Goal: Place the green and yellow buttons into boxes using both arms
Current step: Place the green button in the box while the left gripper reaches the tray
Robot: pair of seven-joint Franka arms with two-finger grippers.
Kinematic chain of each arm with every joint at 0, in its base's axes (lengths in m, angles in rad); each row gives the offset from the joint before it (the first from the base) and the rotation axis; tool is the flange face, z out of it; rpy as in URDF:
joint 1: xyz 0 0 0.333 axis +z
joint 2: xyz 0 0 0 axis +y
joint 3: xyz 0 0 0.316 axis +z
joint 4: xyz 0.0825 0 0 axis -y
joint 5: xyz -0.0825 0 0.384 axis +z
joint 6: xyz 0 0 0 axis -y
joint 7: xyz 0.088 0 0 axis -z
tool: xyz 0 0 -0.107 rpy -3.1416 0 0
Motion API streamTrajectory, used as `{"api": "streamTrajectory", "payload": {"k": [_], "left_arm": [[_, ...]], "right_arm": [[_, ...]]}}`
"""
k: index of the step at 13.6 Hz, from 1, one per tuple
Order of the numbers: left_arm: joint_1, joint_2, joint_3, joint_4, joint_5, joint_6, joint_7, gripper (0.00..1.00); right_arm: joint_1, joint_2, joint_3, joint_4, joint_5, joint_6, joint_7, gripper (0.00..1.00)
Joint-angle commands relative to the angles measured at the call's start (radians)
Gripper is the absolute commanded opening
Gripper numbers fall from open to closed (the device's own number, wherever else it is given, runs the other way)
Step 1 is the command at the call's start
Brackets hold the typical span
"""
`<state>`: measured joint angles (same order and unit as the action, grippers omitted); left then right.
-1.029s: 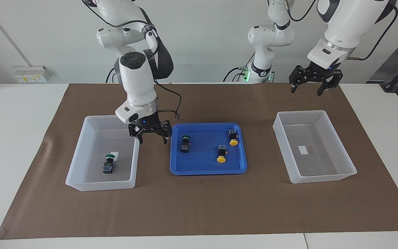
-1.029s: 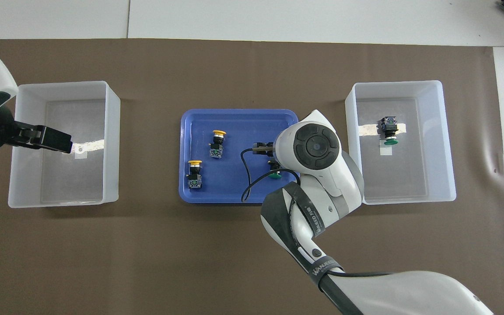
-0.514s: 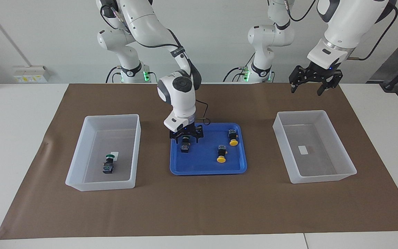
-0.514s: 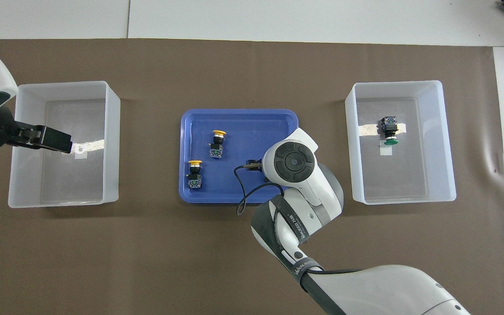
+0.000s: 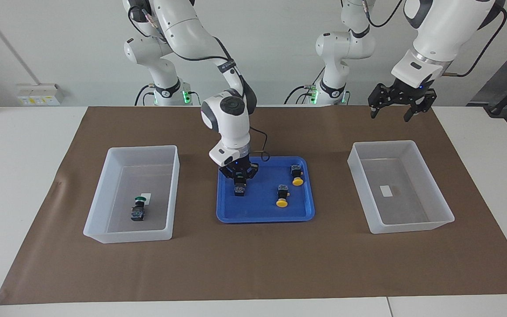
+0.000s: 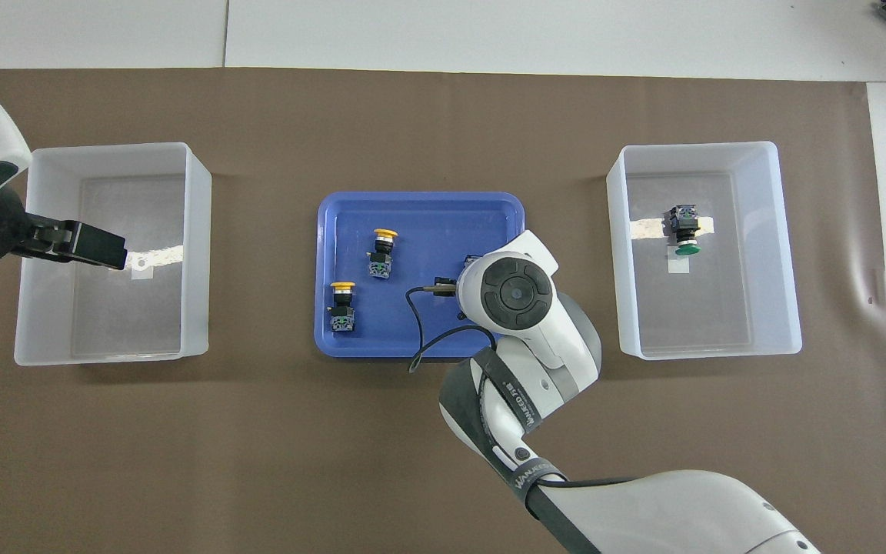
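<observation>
Button (image 5: 239, 188) sits clamped in right end effector (image 5: 239, 176).

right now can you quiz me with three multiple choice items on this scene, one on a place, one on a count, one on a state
1. Where does the boxed green button lie?
A. box at the right arm's end
B. blue tray
C. box at the left arm's end

2. How many yellow buttons lie on the blue tray?
A. one
B. two
C. four

3. What is the right gripper doing?
A. shut on the tray's green button
B. open over a box
C. holding a yellow button

Answers:
1 A: it rests in that box.
2 B: two yellow caps show.
3 A: fingers clamp it.
</observation>
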<state>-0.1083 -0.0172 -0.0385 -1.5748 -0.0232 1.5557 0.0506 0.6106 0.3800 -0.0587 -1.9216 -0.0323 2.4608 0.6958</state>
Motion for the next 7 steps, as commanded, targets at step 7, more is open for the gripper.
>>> {"api": "streamTrajectory", "payload": {"k": [7], "left_arm": [[0.001,-0.027,-0.011,-0.027,0.014,0.01,-0.014,1.0]], "right_arm": [[-0.262,-0.174,-0.01,0.113,-0.02,-0.246,-0.368,0.0]]}}
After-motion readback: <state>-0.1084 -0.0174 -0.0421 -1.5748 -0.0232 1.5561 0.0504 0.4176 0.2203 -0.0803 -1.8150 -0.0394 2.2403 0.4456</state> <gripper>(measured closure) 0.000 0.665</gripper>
